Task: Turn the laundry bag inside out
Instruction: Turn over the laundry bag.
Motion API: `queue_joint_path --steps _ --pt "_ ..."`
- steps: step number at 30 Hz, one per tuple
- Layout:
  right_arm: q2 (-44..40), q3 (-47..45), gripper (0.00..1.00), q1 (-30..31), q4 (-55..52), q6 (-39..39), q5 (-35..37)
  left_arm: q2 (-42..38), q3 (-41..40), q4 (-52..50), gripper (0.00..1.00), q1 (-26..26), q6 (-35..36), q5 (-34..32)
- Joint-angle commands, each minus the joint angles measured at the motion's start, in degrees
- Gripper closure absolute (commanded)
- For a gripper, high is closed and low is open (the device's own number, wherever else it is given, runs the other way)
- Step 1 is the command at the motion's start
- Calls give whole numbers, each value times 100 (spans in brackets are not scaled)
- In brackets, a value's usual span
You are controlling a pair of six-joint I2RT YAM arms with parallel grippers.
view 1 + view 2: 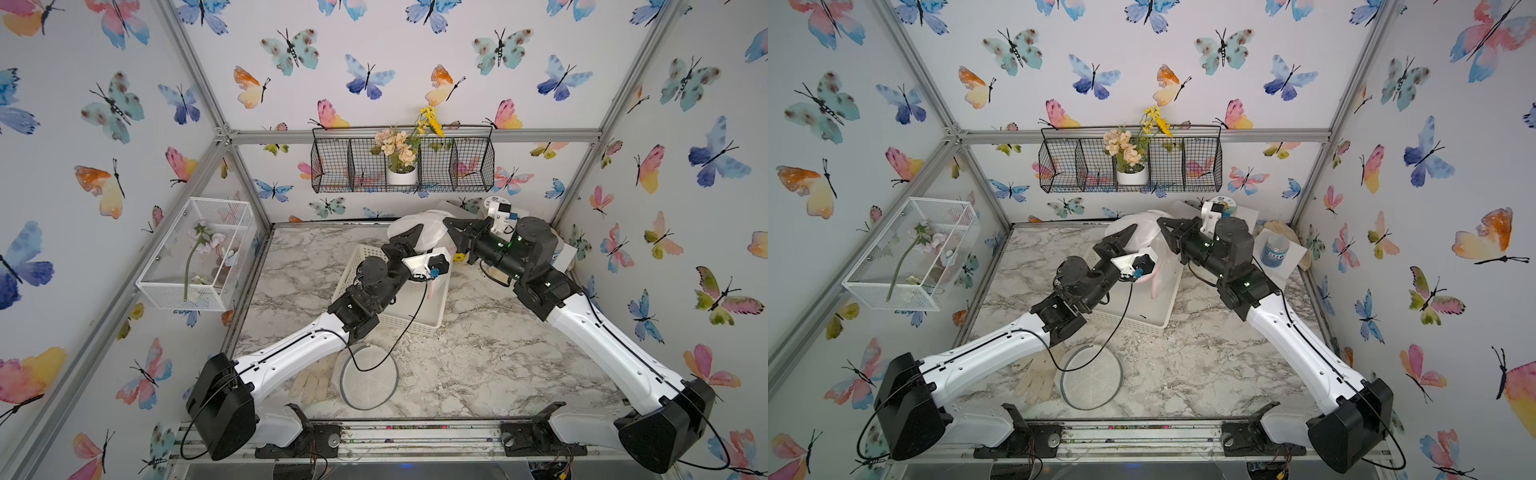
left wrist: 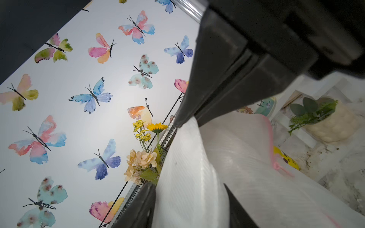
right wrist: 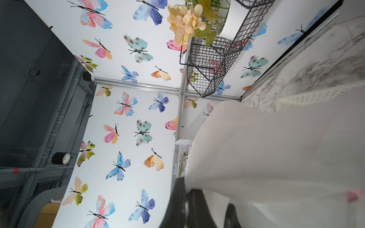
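Note:
The laundry bag (image 1: 428, 235) (image 1: 1144, 232) is white mesh with pink trim, held up at the back of the table over a white basket. My right gripper (image 1: 449, 224) (image 1: 1163, 222) is shut on an edge of it; in the right wrist view the bag (image 3: 276, 150) spreads away from the pinched jaws (image 3: 187, 190). My left gripper (image 1: 415, 233) (image 1: 1128, 233) meets the bag from the other side. Its fingers (image 2: 144, 207) stand apart, and a bulging fold of the bag (image 2: 189, 177) fills the gap between them. The pink drawstring (image 2: 277, 165) shows along the rim.
The white perforated basket (image 1: 432, 320) lies under both wrists. A round grey-rimmed mesh piece (image 1: 368, 382) and cream gloves (image 1: 311, 380) lie near the front. A blue jar (image 1: 1275, 251) and a potted plant (image 2: 331, 126) stand back right. A black wire shelf (image 1: 340, 166) hangs behind.

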Motion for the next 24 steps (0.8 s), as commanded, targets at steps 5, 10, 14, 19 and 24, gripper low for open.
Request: queue_joint_path --steps 5,10,14,19,24 --pt "-140 -134 98 -17 132 2 -109 87 121 513 82 -10 312 -447" --pt "-96 85 81 -19 -100 -575 -120 53 136 490 100 -10 77 -469" --pt "-204 364 54 -41 -564 -1891 8 -30 256 304 100 24 -601 -681" --pt "-521 791 35 -230 -1799 -4505 416 -340 275 -296 100 393 -1751 -102" --pt "-778 519 30 -230 -2311 -6721 319 -733 55 -464 100 722 -2580 706"
